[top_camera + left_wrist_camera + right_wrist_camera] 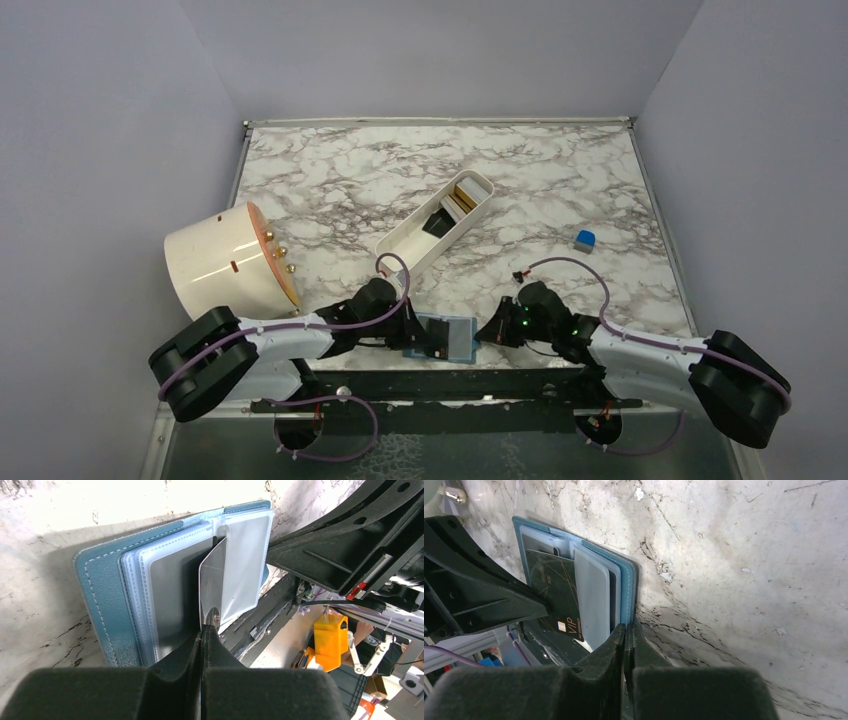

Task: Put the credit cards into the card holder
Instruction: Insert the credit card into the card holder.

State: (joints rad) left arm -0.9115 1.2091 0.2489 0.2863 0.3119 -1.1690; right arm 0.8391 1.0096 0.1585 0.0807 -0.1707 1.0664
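Left fingers (204,633) clamped on a black card (555,597), edge-on over the open card holder (100,595) at the bench (330,180) near edge. Right fingers (624,630) closed, apparently pinching its cover. Line the card's corner up with a clear pocket mouth, then slide it in flat.

The left hand (202,628) and right hand (626,628) are moulded in matte black. Purple cables (572,260) are routed along white-shelled arms (290,342).

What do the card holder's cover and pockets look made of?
Card holder cover: probably faux leather, teal and grained, with pale stitching along its edge. Pockets: likely soft clear plastic, slightly glossy; a grey card shows through one.
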